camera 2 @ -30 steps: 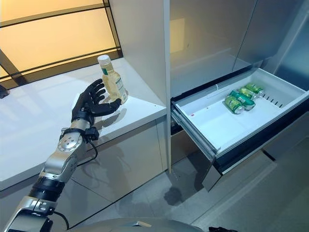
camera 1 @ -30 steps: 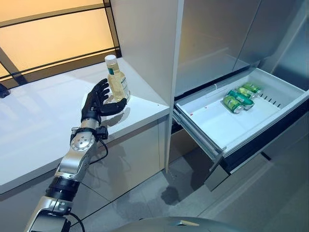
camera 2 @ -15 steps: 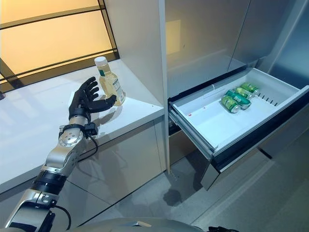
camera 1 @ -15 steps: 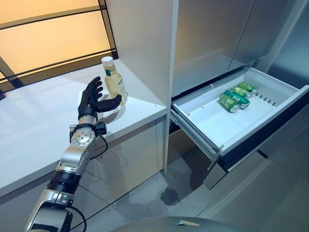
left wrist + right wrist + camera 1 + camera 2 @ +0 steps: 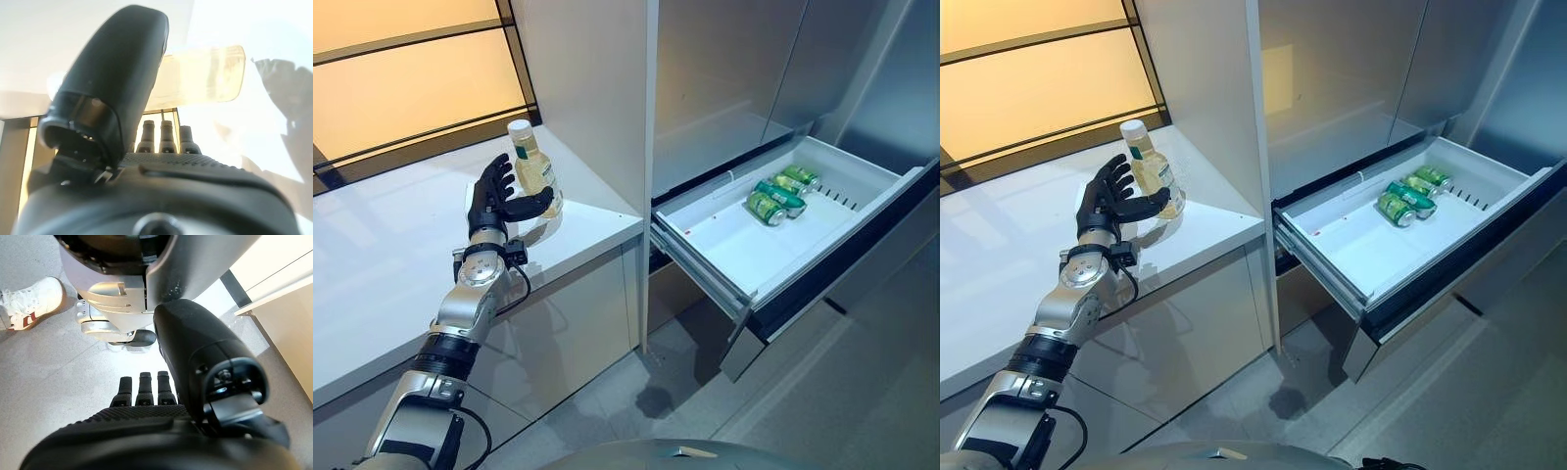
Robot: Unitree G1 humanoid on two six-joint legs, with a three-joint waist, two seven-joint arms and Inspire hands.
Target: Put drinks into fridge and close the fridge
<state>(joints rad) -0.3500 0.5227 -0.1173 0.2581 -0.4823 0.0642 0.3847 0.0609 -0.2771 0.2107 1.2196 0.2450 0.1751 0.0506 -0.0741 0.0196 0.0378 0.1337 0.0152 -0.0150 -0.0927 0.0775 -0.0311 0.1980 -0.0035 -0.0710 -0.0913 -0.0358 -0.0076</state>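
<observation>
A clear bottle of pale yellow drink with a white cap (image 5: 530, 164) stands upright on the white counter (image 5: 391, 245), close to the fridge's side wall. My left hand (image 5: 492, 202) is open right beside it, fingers straight along its left side and the thumb reaching across its front near the base. In the left wrist view the bottle (image 5: 205, 73) shows past the thumb (image 5: 117, 73). The fridge's lower drawer (image 5: 867, 168) is pulled out, with green cans (image 5: 775, 194) lying at its back. My right hand (image 5: 142, 396) hangs open above the floor.
The fridge's tall white side panel (image 5: 597, 88) rises just right of the bottle. The open drawer's front (image 5: 832, 274) juts out over the grey floor. A person's white shoe (image 5: 29, 301) is on the floor near my right hand.
The camera has moved, so the whole picture has shifted left. My left hand stays open at the bottle, which still stands on the counter.
</observation>
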